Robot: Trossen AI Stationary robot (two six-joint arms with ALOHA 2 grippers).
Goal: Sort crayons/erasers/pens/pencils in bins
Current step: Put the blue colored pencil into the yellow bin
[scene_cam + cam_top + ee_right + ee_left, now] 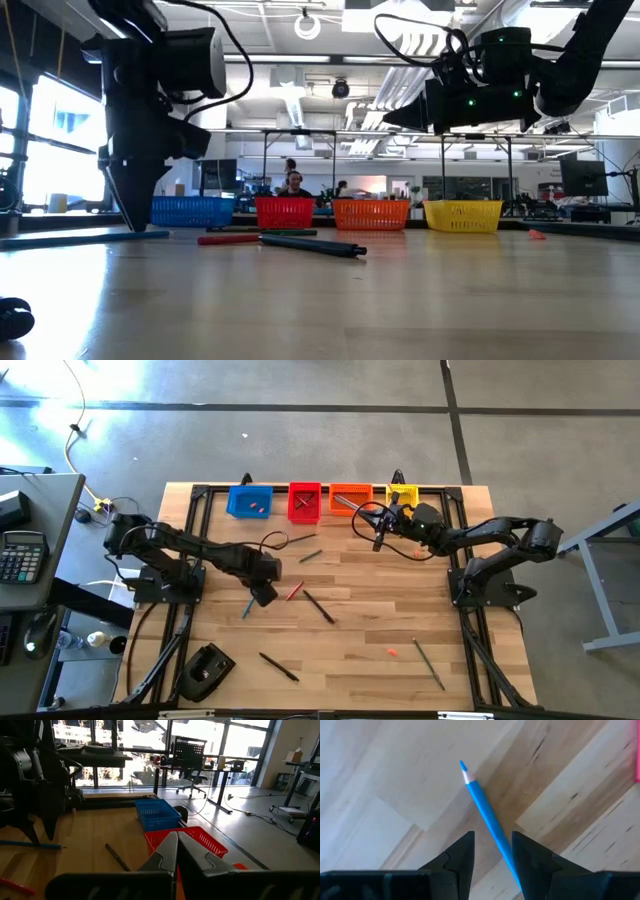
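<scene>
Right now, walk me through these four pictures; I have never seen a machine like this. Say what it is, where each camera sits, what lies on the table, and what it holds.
It is a robot with two dark arms at a wooden table. One picture looks straight down, one looks level across the tabletop, and one comes from each arm's wrist.

At the far edge stand four small bins: blue, red, orange and yellow. Pencils and pens lie scattered on the wood.

The left gripper is down at the table, its fingers open on either side of a blue pencil that lies flat. It is not gripped yet.

The right gripper hangs above the table by the orange and yellow bins, shut and empty.
</scene>
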